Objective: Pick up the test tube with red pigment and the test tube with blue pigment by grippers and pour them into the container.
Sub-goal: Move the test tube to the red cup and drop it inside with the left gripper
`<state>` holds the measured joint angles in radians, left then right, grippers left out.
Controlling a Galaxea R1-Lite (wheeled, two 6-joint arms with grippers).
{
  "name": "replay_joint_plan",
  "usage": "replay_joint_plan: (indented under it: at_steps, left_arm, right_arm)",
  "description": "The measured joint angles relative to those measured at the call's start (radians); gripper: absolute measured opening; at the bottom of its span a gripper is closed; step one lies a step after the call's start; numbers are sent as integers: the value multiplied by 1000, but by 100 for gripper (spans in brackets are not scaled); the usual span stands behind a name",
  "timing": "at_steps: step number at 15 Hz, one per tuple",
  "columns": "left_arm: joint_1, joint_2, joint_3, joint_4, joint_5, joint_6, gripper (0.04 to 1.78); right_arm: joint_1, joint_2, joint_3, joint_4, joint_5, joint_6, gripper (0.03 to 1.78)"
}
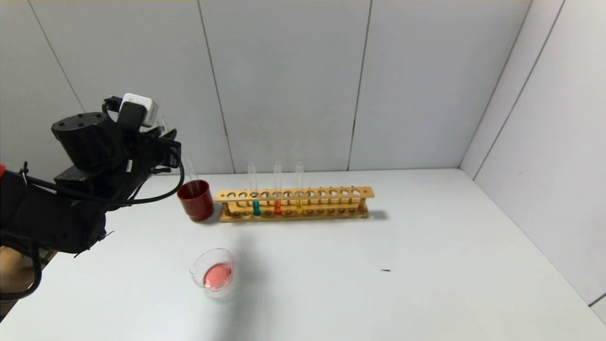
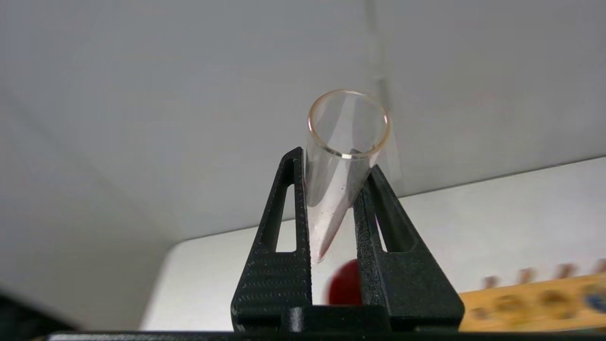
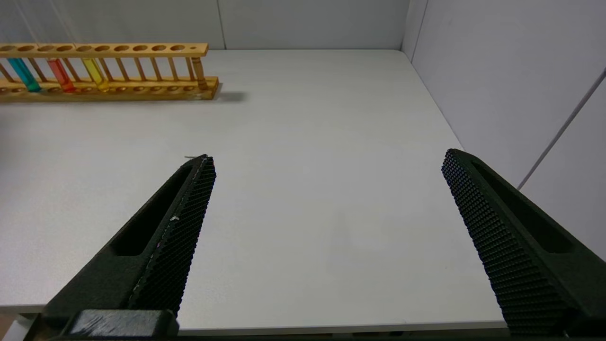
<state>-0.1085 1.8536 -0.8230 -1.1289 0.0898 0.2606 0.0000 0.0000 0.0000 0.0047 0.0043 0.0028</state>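
My left gripper (image 1: pixel 171 144) (image 2: pixel 335 161) is raised at the table's far left and shut on the test tube with red pigment (image 2: pixel 341 156). Only a thin red streak is left inside the tube. In the head view the tube (image 1: pixel 191 171) slants down toward the dark red cup (image 1: pixel 195 200). The test tube with blue pigment (image 1: pixel 256 206) (image 3: pixel 26 78) stands in the wooden rack (image 1: pixel 331 193). The container (image 1: pixel 214 273), a clear glass dish with pink-red liquid in it, sits nearer the table's front. My right gripper (image 3: pixel 329 158) is open and empty, raised well above the table's right front, out of the head view.
The rack (image 3: pixel 142 90) also holds a deeper red-orange tube (image 1: pixel 277 204) and a yellow tube (image 1: pixel 298 203). The red cup (image 2: pixel 345 289) stands just left of the rack. A small dark speck (image 1: pixel 386 270) lies on the table. Grey walls close the back and right.
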Motion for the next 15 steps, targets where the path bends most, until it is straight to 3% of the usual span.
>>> replay_joint_plan:
  at_steps: [2, 15]
  left_arm:
    - [-1, 33, -10, 1, -75, -16, 32]
    - [0, 184, 40, -5, -88, -114, 32]
  right_arm:
    - [0, 0, 0, 0, 0, 0, 175]
    - [0, 0, 0, 0, 0, 0, 175]
